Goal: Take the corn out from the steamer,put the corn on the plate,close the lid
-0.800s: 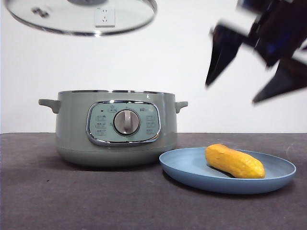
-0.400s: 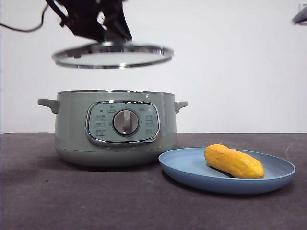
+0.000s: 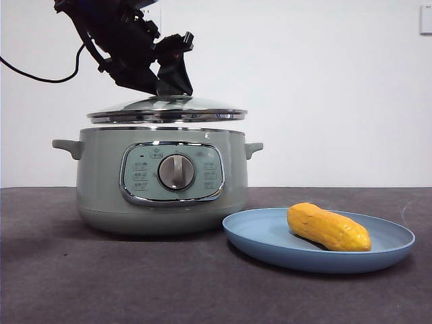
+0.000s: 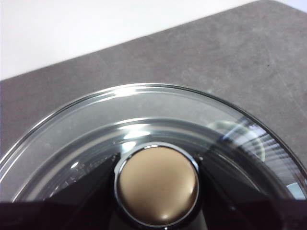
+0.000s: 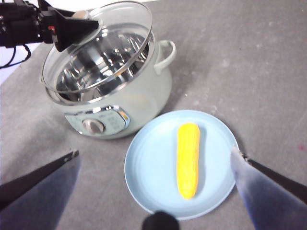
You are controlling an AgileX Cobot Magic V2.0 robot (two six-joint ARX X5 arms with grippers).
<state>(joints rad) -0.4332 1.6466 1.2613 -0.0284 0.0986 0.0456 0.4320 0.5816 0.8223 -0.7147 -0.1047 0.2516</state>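
You have the corn lying on its side on the plate, low and right of centre in the front view. In the right wrist view the corn runs lengthwise a little to one side of the middle of the plate, with bare blue all around it. The plate sits on the dark table, just beside the steamer, its near rim overlapping the pot's base in the front view.

The steamer fills the left middle of the front frame, its round dial facing you. The lid is level directly over the pot's mouth, with a thin pale gap showing between its chrome rim and the pot's rim. In the right wrist view the lid looks slightly off-centre over the shiny inner bowl.

Your left gripper comes down from the upper left of the front frame and pinches the lid's knob; in the left wrist view the knob sits between its two dark jaws at the bottom edge.

Your right gripper hovers well above the plate and pot, its jaws spread wide at the lower corners of its own view, holding nothing.
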